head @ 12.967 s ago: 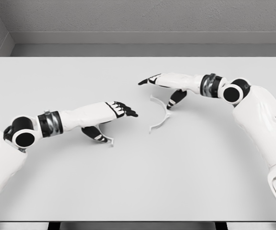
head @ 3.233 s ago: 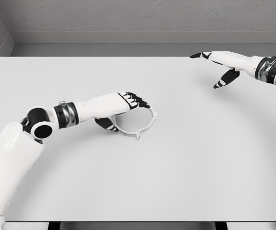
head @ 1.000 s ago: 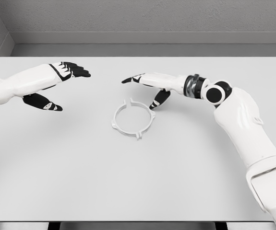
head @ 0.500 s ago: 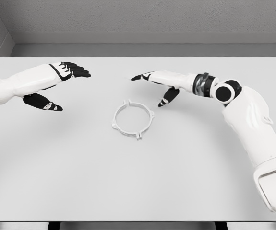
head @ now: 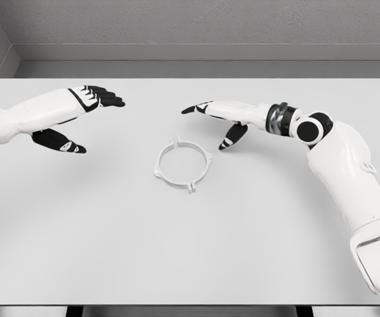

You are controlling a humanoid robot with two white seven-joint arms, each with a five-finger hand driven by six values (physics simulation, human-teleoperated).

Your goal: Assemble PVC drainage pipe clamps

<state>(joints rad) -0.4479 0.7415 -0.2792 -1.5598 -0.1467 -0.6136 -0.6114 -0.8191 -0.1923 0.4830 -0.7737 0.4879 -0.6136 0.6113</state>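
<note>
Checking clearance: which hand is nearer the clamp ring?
The right hand; its thumb hangs just beyond the ring, while the left hand is far off.

Pipe clamp rings: one, the closed white clamp ring (head: 183, 164), on the table (head: 190, 251)
Tables: one
Hands: two, left hand (head: 77, 112) and right hand (head: 219, 119), either side of the clamp ring

A plain white table (head: 275, 251) is filling most of the view, its far edge separated from a grey wall by a strip of floor. Lying flat near its centre is a white ring-shaped pipe clamp (head: 183, 164), closed into a full circle.
</note>
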